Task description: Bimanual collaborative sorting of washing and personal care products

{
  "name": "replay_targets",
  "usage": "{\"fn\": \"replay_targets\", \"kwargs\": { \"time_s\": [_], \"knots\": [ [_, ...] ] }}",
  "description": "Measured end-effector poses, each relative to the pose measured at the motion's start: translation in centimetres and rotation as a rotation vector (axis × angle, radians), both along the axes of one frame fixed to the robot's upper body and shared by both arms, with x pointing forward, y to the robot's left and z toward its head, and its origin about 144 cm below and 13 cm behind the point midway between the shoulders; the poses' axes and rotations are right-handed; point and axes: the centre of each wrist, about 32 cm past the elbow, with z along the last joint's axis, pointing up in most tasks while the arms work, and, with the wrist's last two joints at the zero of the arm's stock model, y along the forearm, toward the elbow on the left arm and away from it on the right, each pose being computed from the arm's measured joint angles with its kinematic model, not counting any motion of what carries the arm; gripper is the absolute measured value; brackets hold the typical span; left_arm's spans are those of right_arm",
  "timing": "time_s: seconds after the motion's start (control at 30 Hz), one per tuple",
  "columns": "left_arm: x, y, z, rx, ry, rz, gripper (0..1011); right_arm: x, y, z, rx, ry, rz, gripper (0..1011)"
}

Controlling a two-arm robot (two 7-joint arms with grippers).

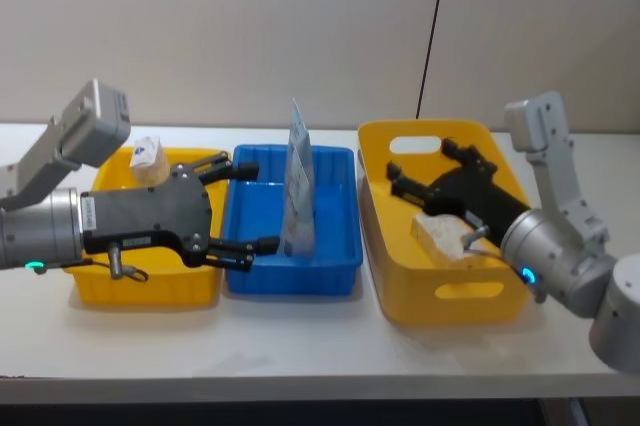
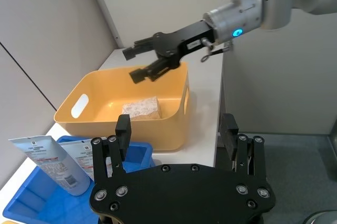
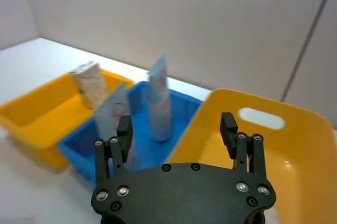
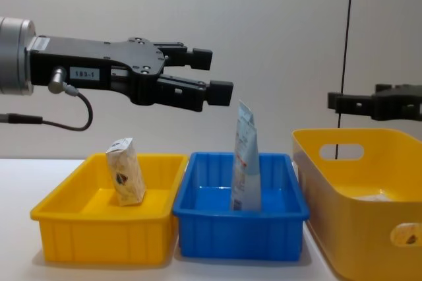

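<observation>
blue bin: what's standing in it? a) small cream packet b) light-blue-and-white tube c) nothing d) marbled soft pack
b: a light-blue-and-white tube stands upright in the blue bin; the cream packet is in the left yellow bin and the marbled soft pack in the right yellow bin.

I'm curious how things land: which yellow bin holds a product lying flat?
The larger yellow bin with handle holes: its pale pack lies flat. In the small yellow bin the cream packet stands upright.
</observation>
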Motion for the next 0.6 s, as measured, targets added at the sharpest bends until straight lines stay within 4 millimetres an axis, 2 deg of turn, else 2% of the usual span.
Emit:
{"fn": "replay_targets", "kwargs": {
  "time_s": [0.23,0.6],
  "knots": [
    [0.0,0.0,0.0,0.000,0.000,0.000,1002,-2.5,1.8,0.5,0.034,0.034,0.098,1002],
    [0.0,0.0,0.0,0.000,0.000,0.000,1001,-4.5,3.9,0.2,0.025,0.062,0.150,1002]
  ]
}}
